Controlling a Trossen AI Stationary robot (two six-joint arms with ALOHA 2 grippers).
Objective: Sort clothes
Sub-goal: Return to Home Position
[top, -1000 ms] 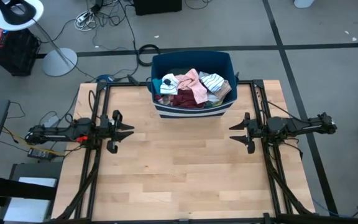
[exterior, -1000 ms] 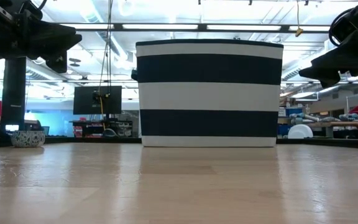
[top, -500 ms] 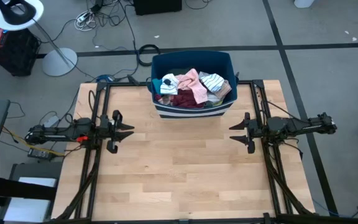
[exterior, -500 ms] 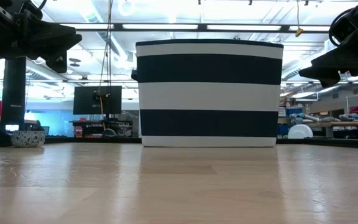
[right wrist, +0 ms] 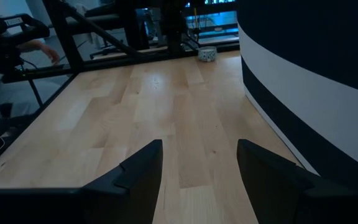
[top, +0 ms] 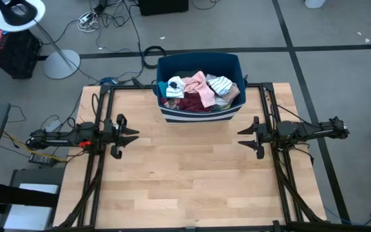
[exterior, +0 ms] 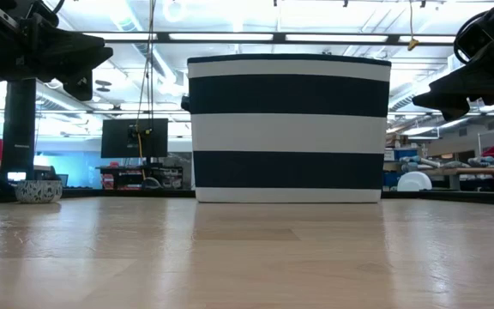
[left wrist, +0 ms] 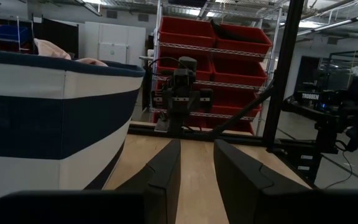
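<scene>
The clothes [top: 199, 90] lie piled in a dark blue and white striped bin [top: 198, 115] at the table's far edge, middle; pink, white, dark red, striped and teal pieces show on top. The bin also shows in the low view [exterior: 288, 129] and in the left wrist view [left wrist: 48, 118]. My left gripper [top: 133, 135] hovers open above the table's left side, pointing right, holding nothing. My right gripper [top: 242, 136] hovers open above the right side, pointing left, holding nothing. Both stand nearer than the bin.
The wooden table top [top: 185, 174] lies bare between the grippers and toward the near edge. Black frame rails [top: 102, 109] run along the table's left and right sides. A small patterned bowl [exterior: 39, 190] stands at the left edge.
</scene>
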